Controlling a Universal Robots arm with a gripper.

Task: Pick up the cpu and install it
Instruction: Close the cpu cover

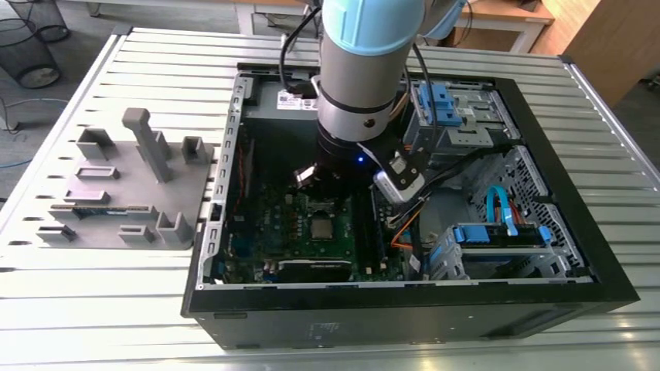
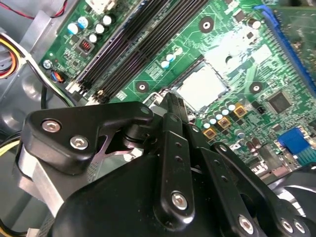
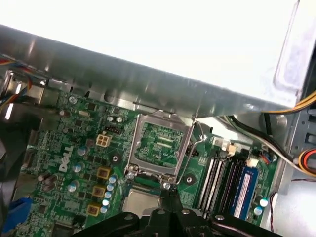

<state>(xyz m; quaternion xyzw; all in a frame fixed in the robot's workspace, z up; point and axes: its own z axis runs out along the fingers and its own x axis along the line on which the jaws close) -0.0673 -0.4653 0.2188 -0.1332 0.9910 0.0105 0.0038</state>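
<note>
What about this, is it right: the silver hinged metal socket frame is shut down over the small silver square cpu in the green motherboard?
No. The silver hinged metal socket frame stands open, swung back off the small silver square cpu in the green motherboard; the first wrist view shows it.

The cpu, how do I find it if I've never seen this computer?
Look inside the open black computer case, at the green motherboard. Near its middle, close to the end effector, lies the cpu. It is a flat, dull silver square; the memory slots beside it are long and black.
</note>
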